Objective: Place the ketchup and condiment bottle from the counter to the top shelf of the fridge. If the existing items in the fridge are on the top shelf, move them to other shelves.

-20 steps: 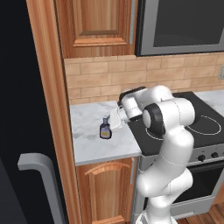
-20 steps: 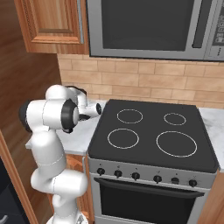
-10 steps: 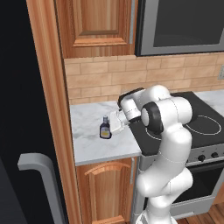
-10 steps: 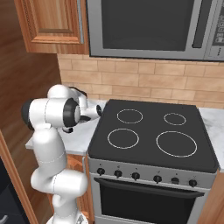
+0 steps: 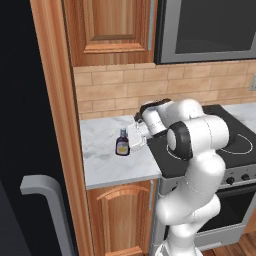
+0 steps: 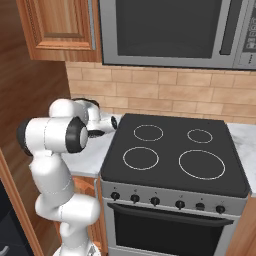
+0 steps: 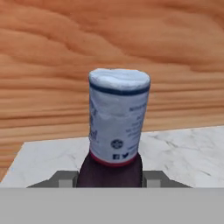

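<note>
The condiment bottle (image 5: 122, 143) is held upright just above the bench (image 5: 107, 162), a small dark glass-like bottle with a narrow neck, a pale cap and a blue-and-white label. In the hand view it is close up (image 7: 118, 131): a rounded pale label with a dark blue band near its top, faint print and a thin red edge below, over a dark brown body. The gripper (image 5: 134, 139) reaches it from the stove side, and in the hand view a small grey finger tip (image 7: 64, 179) stands against each flank of the dark body, so the jaws are narrowed around the bottle and appear to hold it.

The bench is a white-grey marbled slab with soft veining, smooth and flat, over a wooden cabinet (image 5: 120, 217) with an arched door panel. Behind it runs a tan brick backsplash (image 5: 115, 92). Beside the slab lies the flat black stovetop (image 6: 172, 155) with thin white burner rings. On the other side rises a warm wood panel (image 5: 60, 125), then the black fridge (image 5: 22, 140) with a thick grey bar handle (image 5: 47, 200).
</note>
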Robot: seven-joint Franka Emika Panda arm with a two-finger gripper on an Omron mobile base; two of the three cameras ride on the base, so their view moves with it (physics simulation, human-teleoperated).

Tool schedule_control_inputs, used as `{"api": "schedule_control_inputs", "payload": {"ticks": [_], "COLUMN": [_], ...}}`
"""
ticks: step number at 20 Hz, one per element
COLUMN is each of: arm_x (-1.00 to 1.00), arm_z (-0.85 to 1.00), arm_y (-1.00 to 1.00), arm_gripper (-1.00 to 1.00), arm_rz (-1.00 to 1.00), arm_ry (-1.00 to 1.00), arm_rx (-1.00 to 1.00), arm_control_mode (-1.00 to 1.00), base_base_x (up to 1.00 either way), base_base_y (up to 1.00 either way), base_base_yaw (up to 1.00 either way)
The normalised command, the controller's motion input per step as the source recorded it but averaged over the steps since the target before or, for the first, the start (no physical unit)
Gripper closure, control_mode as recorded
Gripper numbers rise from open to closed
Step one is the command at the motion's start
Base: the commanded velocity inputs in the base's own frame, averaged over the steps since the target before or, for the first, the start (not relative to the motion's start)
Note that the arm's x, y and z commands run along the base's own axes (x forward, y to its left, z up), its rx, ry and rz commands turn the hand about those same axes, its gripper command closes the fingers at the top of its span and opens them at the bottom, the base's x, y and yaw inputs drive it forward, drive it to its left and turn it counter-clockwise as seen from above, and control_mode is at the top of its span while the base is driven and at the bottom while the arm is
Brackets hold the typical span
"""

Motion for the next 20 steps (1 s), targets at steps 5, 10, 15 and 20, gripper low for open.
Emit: {"api": "schedule_control_inputs", "payload": {"ticks": [5,10,15,20], "arm_x": [-0.65,-0.76,-1.0,-1.0], "arm_z": [1.0,1.0,0.97,0.79], "arm_y": [-0.25,-0.35,-0.33,-0.46], "arm_gripper": [1.0,1.0,1.0,1.0], "arm_rz": [0.0,0.0,0.0,0.0], "arm_ry": [0.04,0.04,0.0,0.0], "arm_rx": [0.0,0.0,0.0,0.0], "arm_control_mode": [-1.0,-1.0,-1.0,-1.0], "base_base_x": [0.0,0.0,0.0,0.0], "base_base_y": [0.0,0.0,0.0,0.0], "base_base_yaw": [0.0,0.0,0.0,0.0]}}
